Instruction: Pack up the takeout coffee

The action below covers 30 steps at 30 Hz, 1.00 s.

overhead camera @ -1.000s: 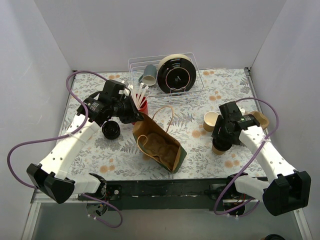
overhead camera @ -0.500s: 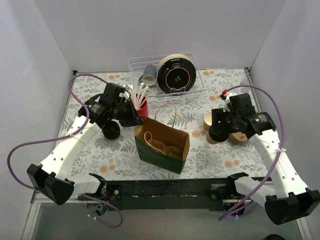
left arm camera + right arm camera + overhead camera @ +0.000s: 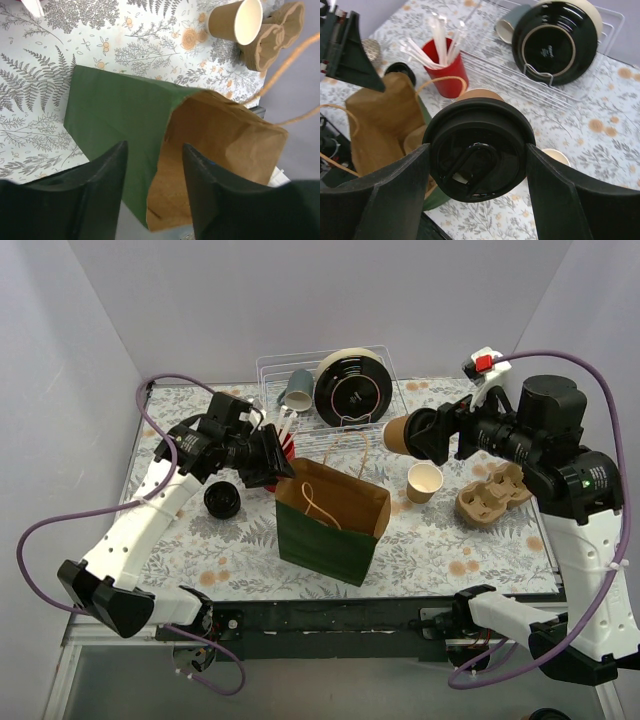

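Sitting in right claw (image 3: 476, 165), lidded coffee cup (image 3: 476, 131) near bag (image 3: 322, 537).

Coffee cup (image 3: 476, 94) wall mostly behind its lid (image 3: 475, 150), apparently brown.

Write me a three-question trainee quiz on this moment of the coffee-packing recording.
1. True or false: the green paper bag stands upright with its mouth open.
2. What do the right jaws hold? A) the lidless paper cup; B) the lidded coffee cup; C) the cardboard carrier.
3. Which container holds the white straws?
Key: 1 true; 2 B; 3 the red cup.
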### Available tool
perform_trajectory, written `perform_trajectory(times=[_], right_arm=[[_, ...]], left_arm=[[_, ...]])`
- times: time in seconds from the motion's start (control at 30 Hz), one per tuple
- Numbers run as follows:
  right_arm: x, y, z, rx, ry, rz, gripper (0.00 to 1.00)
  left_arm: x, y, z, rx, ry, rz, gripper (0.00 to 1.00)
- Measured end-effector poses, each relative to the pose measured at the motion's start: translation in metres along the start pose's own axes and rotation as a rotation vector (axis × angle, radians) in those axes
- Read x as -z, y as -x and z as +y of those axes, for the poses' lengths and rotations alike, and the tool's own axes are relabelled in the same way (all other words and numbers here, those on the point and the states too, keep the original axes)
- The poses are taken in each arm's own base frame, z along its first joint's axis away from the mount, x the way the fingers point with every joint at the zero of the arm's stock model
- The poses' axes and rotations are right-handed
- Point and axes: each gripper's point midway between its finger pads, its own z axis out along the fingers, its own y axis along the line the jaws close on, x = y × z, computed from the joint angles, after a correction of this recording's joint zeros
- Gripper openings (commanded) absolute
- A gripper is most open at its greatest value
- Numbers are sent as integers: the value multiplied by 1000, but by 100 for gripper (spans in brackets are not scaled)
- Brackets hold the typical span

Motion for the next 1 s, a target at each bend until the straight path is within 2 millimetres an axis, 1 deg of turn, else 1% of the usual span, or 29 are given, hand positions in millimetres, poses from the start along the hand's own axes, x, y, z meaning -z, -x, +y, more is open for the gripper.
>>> perform_trajectory(times=[0.07,0.1,0.17,0.27,0.37,0.57,0.67,0.77,0.83,0.87,0.9,0.97,1.0], right_arm=[[-2,8,10,-7,59,-31,43],[-3,11,14,-10,82,-42,43],[-3,18,23,-23,133,-66,42],[0,26,37,-33,205,-111,41],[5,26,50,-51,270,-133,41],[13,32,71,-64,370,-163,39],[12,35,81,-65,419,-164,38],[6,35,99,-62,484,-139,39],[1,33,113,-53,521,-116,38],[-2,31,126,-45,554,-97,38],[-4,29,133,-39,570,-85,38],[-9,24,152,-19,602,-51,37],[-11,22,157,-9,604,-39,37]], left_arm=[[6,5,-7,-12,-14,-13,58],[9,7,-9,-16,-20,-18,62],[14,7,-11,-31,-23,-21,65],[16,5,-8,-52,-13,-10,64],[16,1,-3,-69,4,8,61],[17,-7,3,-93,23,46,66],[18,-10,4,-103,22,62,65],[18,-13,3,-106,14,74,60],[17,-14,3,-106,9,80,46],[16,-15,4,-103,10,84,38],[15,-16,5,-102,11,88,28],[12,-18,7,-97,16,97,19],[11,-19,8,-96,16,100,14]])
